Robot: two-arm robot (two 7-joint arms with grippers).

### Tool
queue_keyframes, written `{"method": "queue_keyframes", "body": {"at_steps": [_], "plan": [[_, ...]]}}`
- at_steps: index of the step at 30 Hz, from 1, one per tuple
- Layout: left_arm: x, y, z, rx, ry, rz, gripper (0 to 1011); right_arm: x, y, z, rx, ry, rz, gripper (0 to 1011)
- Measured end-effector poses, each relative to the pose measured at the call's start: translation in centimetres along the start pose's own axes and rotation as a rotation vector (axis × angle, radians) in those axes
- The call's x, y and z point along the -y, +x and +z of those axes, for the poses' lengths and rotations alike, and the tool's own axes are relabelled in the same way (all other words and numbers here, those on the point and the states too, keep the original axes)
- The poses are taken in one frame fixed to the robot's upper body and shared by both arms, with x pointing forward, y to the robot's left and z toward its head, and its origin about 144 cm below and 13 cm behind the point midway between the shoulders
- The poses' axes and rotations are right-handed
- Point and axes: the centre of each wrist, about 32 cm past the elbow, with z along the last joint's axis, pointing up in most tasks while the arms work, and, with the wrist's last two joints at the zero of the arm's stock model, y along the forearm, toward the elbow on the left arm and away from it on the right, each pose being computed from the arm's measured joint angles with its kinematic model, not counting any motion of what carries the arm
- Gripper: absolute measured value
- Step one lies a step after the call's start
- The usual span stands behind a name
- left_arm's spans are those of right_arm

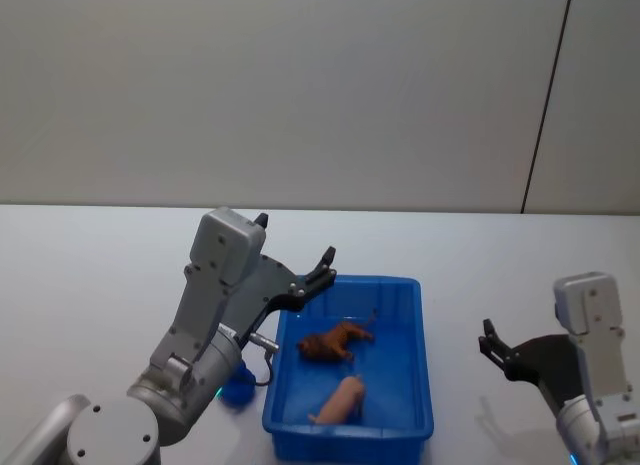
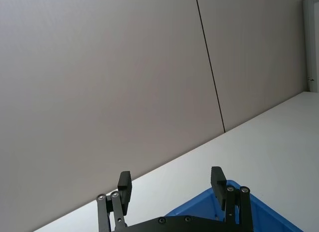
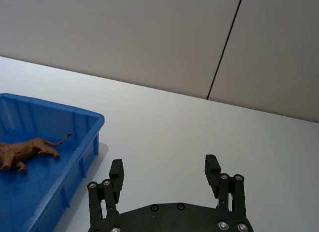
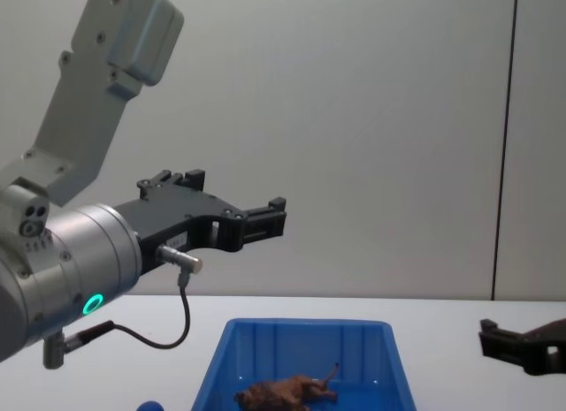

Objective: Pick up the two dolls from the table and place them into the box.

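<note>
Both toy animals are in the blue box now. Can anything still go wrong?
Maybe. The left gripper hangs open above the box's left rim; if that arm drops, it could hook the rim and spill the brown doll and pink doll. The right gripper is low, right of the box; swinging inward, it might shove it.

A lab: bare white table, plain grey wall.

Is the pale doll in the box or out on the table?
In. The pale doll lies inside the blue box, on its floor, near the brown doll.
</note>
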Motion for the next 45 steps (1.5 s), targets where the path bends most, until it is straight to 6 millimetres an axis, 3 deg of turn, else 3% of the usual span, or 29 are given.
{"method": "queue_keyframes", "body": {"at_steps": [25, 45], "plan": [[-2.6, 0.9, 0.0, -0.065, 0.146, 0.1, 1001, 0.7, 0.8, -0.3, 0.007, -0.005, -0.052, 1001], [-4.6, 2.8, -2.1, -0.158, 0.326, 0.107, 1001, 0.8, 0.9, -0.3, 0.007, -0.005, -0.059, 1001]]}}
